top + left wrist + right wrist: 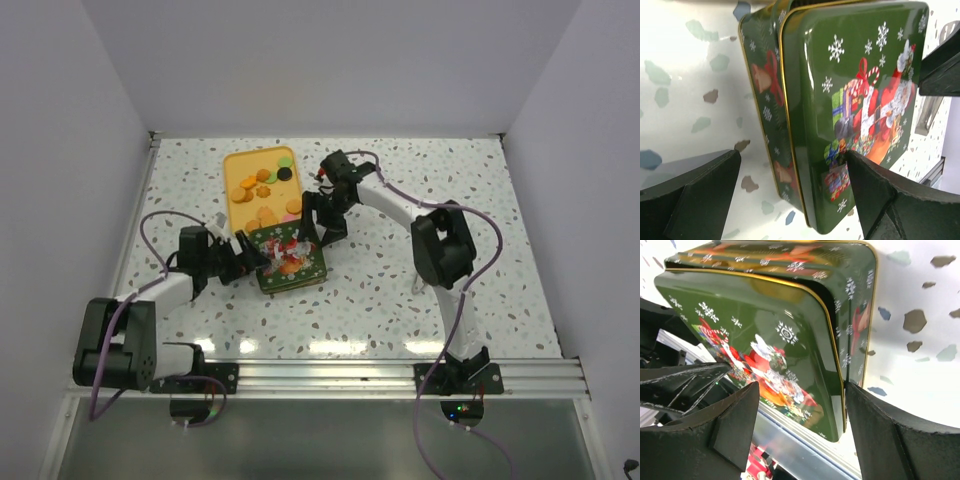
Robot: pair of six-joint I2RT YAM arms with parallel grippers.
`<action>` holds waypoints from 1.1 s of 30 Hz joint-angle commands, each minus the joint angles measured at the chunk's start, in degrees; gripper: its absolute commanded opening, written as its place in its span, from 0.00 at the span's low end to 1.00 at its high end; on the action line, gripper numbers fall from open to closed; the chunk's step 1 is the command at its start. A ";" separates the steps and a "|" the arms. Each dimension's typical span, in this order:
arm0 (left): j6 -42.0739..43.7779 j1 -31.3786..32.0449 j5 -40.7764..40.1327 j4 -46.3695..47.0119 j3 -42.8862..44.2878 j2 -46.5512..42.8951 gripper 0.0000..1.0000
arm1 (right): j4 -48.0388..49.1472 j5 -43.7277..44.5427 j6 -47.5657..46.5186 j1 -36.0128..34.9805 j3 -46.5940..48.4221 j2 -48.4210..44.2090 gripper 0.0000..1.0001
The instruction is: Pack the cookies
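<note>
The cookies (262, 186), small orange and tan discs with a black, two green and a pink one, lie in a yellow tray (232, 160) at the back of the table. In front of it stands a green Christmas tin (292, 262) with a Santa lid (860, 80) sitting slightly askew on its base (860, 315). My left gripper (243, 260) is open, straddling the tin's left corner (792, 190); one finger (700, 195) stands off it. My right gripper (318, 228) is open over the far corner (797, 425), one finger (890, 435) against the tin's side.
White walls close in the speckled table (400, 290) on three sides. An aluminium rail (330, 375) runs along the near edge. The right arm's black fingers (940, 65) show beyond the tin in the left wrist view.
</note>
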State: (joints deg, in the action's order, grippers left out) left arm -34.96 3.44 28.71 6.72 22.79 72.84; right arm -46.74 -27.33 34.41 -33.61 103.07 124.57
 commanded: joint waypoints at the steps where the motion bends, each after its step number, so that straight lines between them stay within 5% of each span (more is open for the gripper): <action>1: 1.47 -0.01 -4.01 -2.06 3.49 4.23 0.93 | -2.39 1.05 -0.75 0.03 5.03 2.33 0.73; 33: 4.20 0.07 -4.98 -10.76 26.96 26.47 0.89 | -5.20 3.87 0.48 6.10 11.10 8.49 0.65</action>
State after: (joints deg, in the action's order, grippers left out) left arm -33.52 3.51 29.95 -1.32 48.23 95.92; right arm -51.90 -25.58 34.70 -27.40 111.83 131.00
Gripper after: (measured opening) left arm 0.902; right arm 0.654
